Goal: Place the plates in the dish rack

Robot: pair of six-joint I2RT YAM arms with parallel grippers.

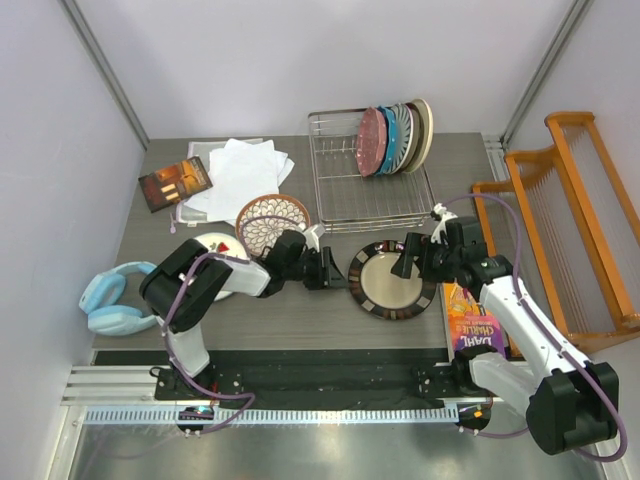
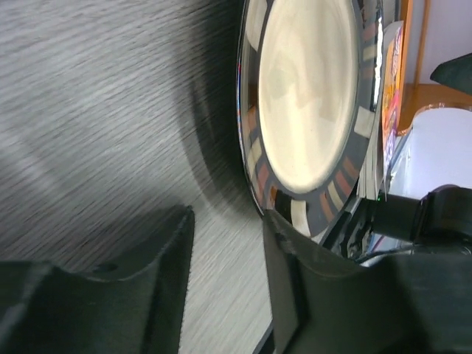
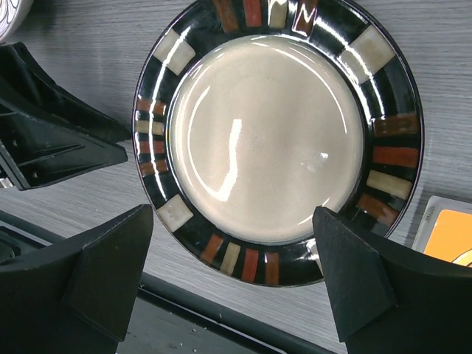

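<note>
While the silver wire dish rack [image 1: 345,195] stood at the far middle of the table [image 1: 300,315], it held a tight row of plates on edge at its far right end. A reddish-pink plate [image 1: 371,142] fronted the row, a blue plate [image 1: 389,138] stood behind it, and a cream plate [image 1: 424,125] was at the back. How many were packed between them I could not tell.

Outside the rack, the dark-rimmed plate [image 1: 392,282] [image 2: 306,96] [image 3: 265,140] with its beige centre lay flat on the table, just in front of the rack's near edge and between the two arms. The left gripper [image 1: 338,273] [image 2: 225,273] sat low at that plate's left rim with its jaws apart at a middling gap and nothing between them. One finger [image 2: 284,295] was just beside the rim; whether it touched, I could not tell. The right gripper [image 1: 414,260] [image 3: 232,276] hung over the plate's right side, jaws spread wide and holding nothing.

The brown-white petal plate [image 1: 272,222] lay near the rack's near left corner, beside a pile of white paper sheets [image 1: 240,172]. A white plate with red marks [image 1: 215,243] showed partly from under the left arm. Blue headphones [image 1: 108,298] lay at the table's left edge, and an orange wooden rack [image 1: 570,200] stood off to the right.
</note>
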